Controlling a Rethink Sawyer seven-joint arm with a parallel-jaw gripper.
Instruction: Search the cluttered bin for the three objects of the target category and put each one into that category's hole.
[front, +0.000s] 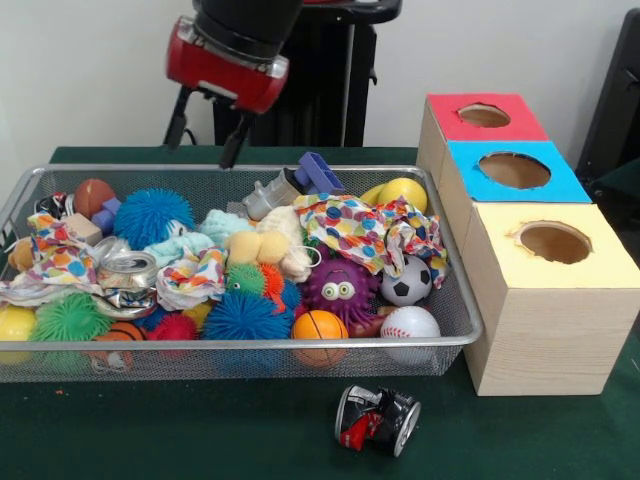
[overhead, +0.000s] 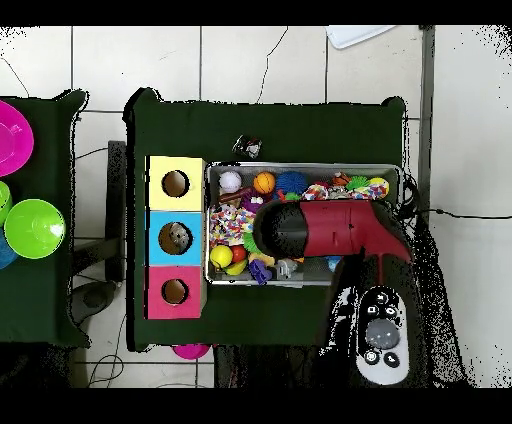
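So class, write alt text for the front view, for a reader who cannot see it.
A wire mesh bin crammed with balls, spiky toys and patterned cloths sits on a green table, the robot's gripper hanging open above its far edge. Beside it stand red, blue and yellow boxes, each with a hole; a crushed can lies outside.

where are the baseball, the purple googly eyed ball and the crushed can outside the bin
baseball (front: 410, 323), front view, on its white front face
purple googly-eyed ball (front: 341, 289), front view, beside its eyes
crushed can (front: 377, 420), front view, on its dented side
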